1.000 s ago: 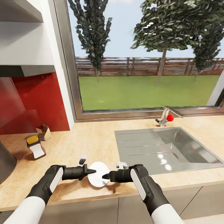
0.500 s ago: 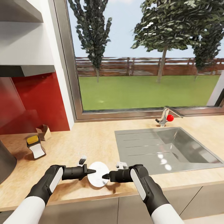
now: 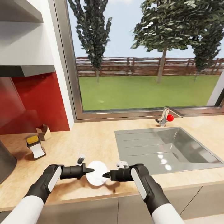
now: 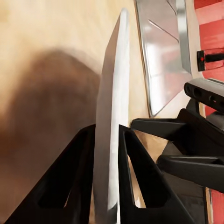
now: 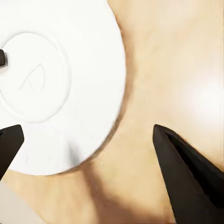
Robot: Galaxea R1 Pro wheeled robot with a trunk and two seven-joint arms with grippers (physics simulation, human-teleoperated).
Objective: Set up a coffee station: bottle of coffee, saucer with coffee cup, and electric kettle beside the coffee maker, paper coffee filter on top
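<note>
The countertop runs the width of the head view, light wood under a big window, with a steel sink set into its right half. At the far left a red backsplash rises behind it, and a dark rounded body sits at the frame's edge, too cropped to name. The bottle, yellow cap and white label, stands on the counter in front of the red wall, with a small brown box just behind it.

Near the front edge, between both arms, is the saucer. The left gripper pinches its rim: in the left wrist view the saucer shows edge-on, clamped between the two dark fingers, held tilted above the wood and casting a shadow below. The right gripper points at the saucer's other side, its jaws spread wide. From the right wrist camera the saucer shows face-on, one fingertip well off the rim and the other just at the picture's edge.

The risks, as I judge them:
- The pinch is on a thin rim only, so the saucer may swivel or slip out if the arm moves fast or twists.
- If this is a handover, letting go with the left before the right has closed would drop the plate on the counter's front edge, from where it could fall to the floor.
- The two grippers are close, tip to tip, so a small misjudged reach could knock them together and jar the saucer loose.
</note>
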